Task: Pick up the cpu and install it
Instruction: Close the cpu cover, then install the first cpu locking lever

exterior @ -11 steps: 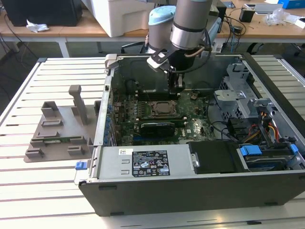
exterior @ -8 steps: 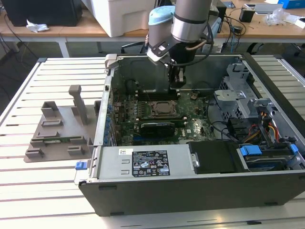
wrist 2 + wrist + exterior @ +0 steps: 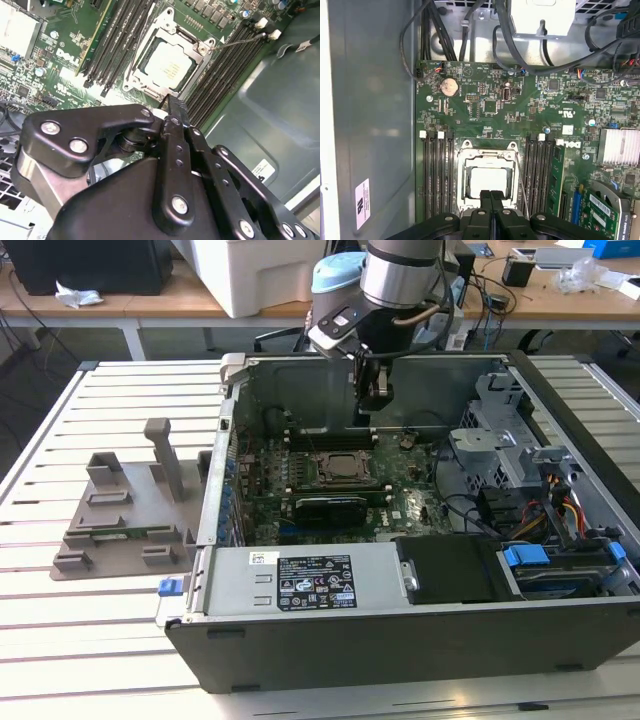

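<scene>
Black gripper [image 3: 173, 107] linkage lies closest to the lens in both wrist views. Its two fingers are pressed together at the tips [image 3: 491, 196] and pinch nothing. In the exterior view the gripper [image 3: 376, 390] hangs above the motherboard [image 3: 400, 505], clear of it, inside the open computer case [image 3: 400, 640].

The cpu [image 3: 487, 181] lies flat in the socket frame [image 3: 465, 150] with its metal top [image 3: 167, 67] facing up. It is square, so no long axis can be told. Its edges run parallel to the inner edges of the frame, which surrounds it on all sides. Whether the frame is clamped down on it cannot be told.

Rows of memory slots [image 3: 437, 175] flank the socket on two opposite sides, parallel to the cpu's edges. A thin metal lever rod [image 3: 520, 175] runs along one side of the frame. The grey case wall [image 3: 370, 125] stands beyond one slot bank. An expansion card [image 3: 325, 505] sits beyond the other slot bank. Space directly above the cpu is open up to the fingertips.
</scene>
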### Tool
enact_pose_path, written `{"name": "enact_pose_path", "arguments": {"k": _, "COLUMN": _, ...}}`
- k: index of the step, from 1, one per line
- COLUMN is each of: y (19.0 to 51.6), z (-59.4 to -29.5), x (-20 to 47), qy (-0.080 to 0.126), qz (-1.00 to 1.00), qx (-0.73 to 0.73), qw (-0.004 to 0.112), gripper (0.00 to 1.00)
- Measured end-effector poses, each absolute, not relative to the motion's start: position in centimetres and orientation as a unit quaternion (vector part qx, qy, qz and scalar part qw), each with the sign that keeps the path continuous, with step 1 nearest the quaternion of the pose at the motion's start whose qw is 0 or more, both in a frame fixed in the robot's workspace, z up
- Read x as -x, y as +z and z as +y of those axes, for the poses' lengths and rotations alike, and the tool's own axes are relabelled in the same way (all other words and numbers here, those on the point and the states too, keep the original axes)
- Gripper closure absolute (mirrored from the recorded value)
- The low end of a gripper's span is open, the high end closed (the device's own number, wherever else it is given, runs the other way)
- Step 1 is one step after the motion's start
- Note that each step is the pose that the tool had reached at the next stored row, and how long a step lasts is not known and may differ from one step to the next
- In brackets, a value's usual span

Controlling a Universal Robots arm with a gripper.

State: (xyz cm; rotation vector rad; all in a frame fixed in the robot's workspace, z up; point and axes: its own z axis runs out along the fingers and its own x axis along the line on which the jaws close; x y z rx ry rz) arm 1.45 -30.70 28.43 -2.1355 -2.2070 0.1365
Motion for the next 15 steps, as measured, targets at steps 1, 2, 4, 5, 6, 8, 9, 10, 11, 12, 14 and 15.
{"name": "enact_pose_path", "arguments": {"k": 1, "y": 28.43, "z": -30.70, "x": -1.45, "qy": 0.044, "qz": -0.718, "qx": 0.694, "qw": 0.034, "gripper": 0.89}}
{"name": "enact_pose_path", "arguments": {"k": 2, "y": 28.43, "z": -30.71, "x": -1.45, "qy": 0.044, "qz": -0.718, "qx": 0.694, "qw": 0.034, "gripper": 0.89}}
{"name": "enact_pose_path", "arguments": {"k": 4, "y": 28.43, "z": -30.70, "x": -1.45, "qy": 0.044, "qz": -0.718, "qx": 0.694, "qw": 0.034, "gripper": 0.89}}
{"name": "enact_pose_path", "arguments": {"k": 5, "y": 28.43, "z": -30.70, "x": -1.45, "qy": 0.044, "qz": -0.718, "qx": 0.694, "qw": 0.034, "gripper": 0.89}}
{"name": "enact_pose_path", "arguments": {"k": 6, "y": 28.43, "z": -30.70, "x": -1.45, "qy": 0.044, "qz": -0.718, "qx": 0.694, "qw": 0.034, "gripper": 0.89}}
{"name": "enact_pose_path", "arguments": {"k": 8, "y": 28.43, "z": -30.70, "x": -1.45, "qy": 0.044, "qz": -0.718, "qx": 0.694, "qw": 0.034, "gripper": 0.89}}
{"name": "enact_pose_path", "arguments": {"k": 9, "y": 28.43, "z": -30.71, "x": -1.45, "qy": 0.044, "qz": -0.718, "qx": 0.694, "qw": 0.034, "gripper": 0.89}}
{"name": "enact_pose_path", "arguments": {"k": 10, "y": 28.43, "z": -30.71, "x": -1.46, "qy": 0.045, "qz": -0.733, "qx": 0.678, "qw": 0.033, "gripper": 0.89}}
{"name": "enact_pose_path", "arguments": {"k": 11, "y": 28.43, "z": -30.71, "x": -1.45, "qy": 0.046, "qz": -0.747, "qx": 0.662, "qw": 0.032, "gripper": 0.89}}
{"name": "enact_pose_path", "arguments": {"k": 12, "y": 28.43, "z": -30.71, "x": -1.45, "qy": 0.046, "qz": -0.759, "qx": 0.649, "qw": 0.031, "gripper": 0.89}}
{"name": "enact_pose_path", "arguments": {"k": 14, "y": 28.43, "z": -30.71, "x": -1.45, "qy": 0.047, "qz": -0.773, "qx": 0.632, "qw": 0.030, "gripper": 0.89}}
{"name": "enact_pose_path", "arguments": {"k": 15, "y": 28.43, "z": -30.71, "x": -1.45, "qy": 0.047, "qz": -0.781, "qx": 0.622, "qw": 0.029, "gripper": 0.89}}
